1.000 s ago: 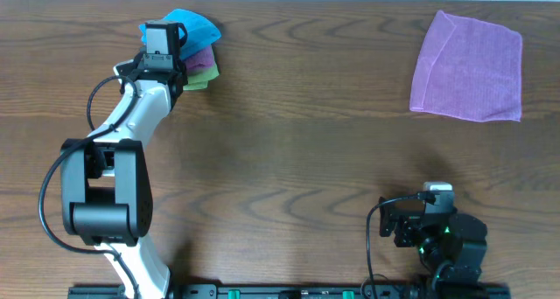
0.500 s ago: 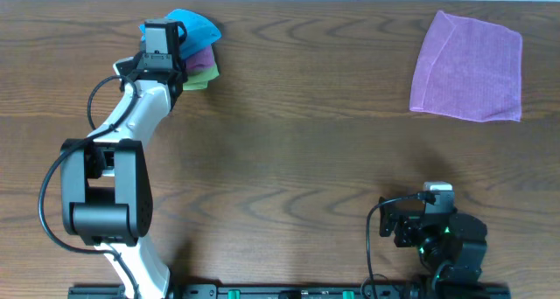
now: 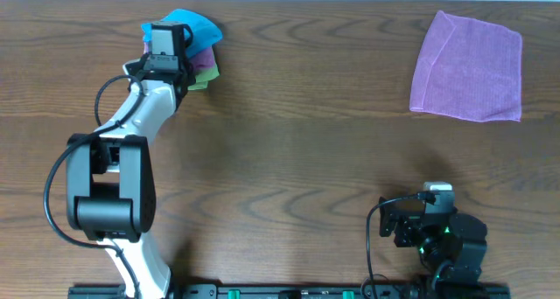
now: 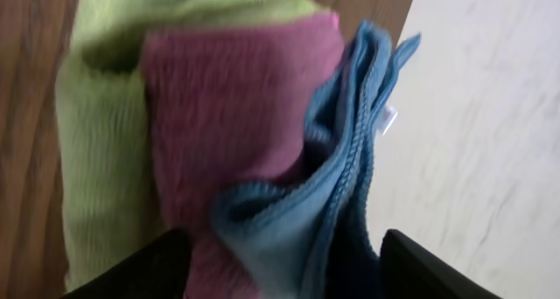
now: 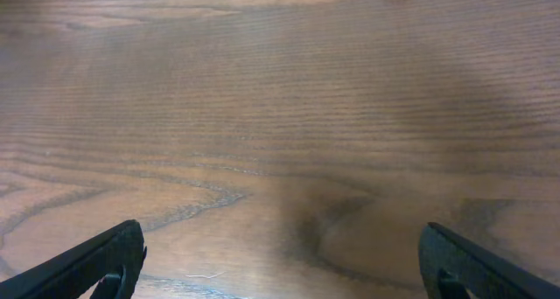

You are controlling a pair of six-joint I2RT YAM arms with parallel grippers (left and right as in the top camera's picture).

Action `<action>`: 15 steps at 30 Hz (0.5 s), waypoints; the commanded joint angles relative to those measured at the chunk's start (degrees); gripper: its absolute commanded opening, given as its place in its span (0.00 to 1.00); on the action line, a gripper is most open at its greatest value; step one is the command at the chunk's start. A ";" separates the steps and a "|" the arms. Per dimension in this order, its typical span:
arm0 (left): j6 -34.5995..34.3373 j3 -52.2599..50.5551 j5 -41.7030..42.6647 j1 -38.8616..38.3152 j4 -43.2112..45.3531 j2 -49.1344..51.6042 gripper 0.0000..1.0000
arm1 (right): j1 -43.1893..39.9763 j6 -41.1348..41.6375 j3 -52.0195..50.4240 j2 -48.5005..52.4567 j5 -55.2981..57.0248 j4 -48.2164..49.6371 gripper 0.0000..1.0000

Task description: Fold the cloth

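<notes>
The bright sky-blue ribbed microfibre cloth [image 3: 194,24] lies bunched at the far left of the brown wooden table [image 3: 289,142], on top of a small magenta cloth [image 4: 227,107] and a lime-green cloth [image 4: 96,159]. The left gripper [image 3: 164,37] hovers over it, jaws parted on either side of the blue folds and clamping nothing. The right gripper [image 5: 280,260] stands wide open over the wood, empty.

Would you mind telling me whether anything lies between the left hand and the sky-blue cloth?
Nothing visible does. The left hand sits right over the sky-blue cloth, open fingers either side; it tops the small purple cloth and green cloth.
</notes>
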 commanded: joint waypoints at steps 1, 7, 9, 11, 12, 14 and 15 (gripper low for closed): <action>-0.31 0.68 -0.17 -1.14 -0.24 0.74 0.69 | -0.50 0.50 -0.17 -0.50 -0.02 -0.04 0.99; -0.26 0.68 -0.68 -0.44 1.38 2.56 0.60 | -0.52 0.50 -0.17 -0.50 -0.02 -0.04 0.99; -0.26 0.68 -0.83 -0.17 1.97 3.56 0.55 | -0.52 0.50 -0.17 -0.50 -0.02 -0.04 0.99; -0.26 0.68 -1.33 0.04 2.01 4.42 0.45 | -0.52 0.50 -0.17 -0.50 -0.02 -0.04 0.99; -0.28 0.68 -1.42 0.11 2.01 4.66 0.42 | -0.52 0.50 -0.17 -0.50 -0.02 -0.04 0.99; -0.26 0.68 -1.75 0.31 2.12 5.07 0.34 | -0.52 0.50 -0.17 -0.50 -0.02 -0.04 0.99; -0.28 0.68 -1.77 0.44 2.43 5.25 0.26 | -0.52 0.50 -0.17 -0.50 -0.02 -0.04 0.99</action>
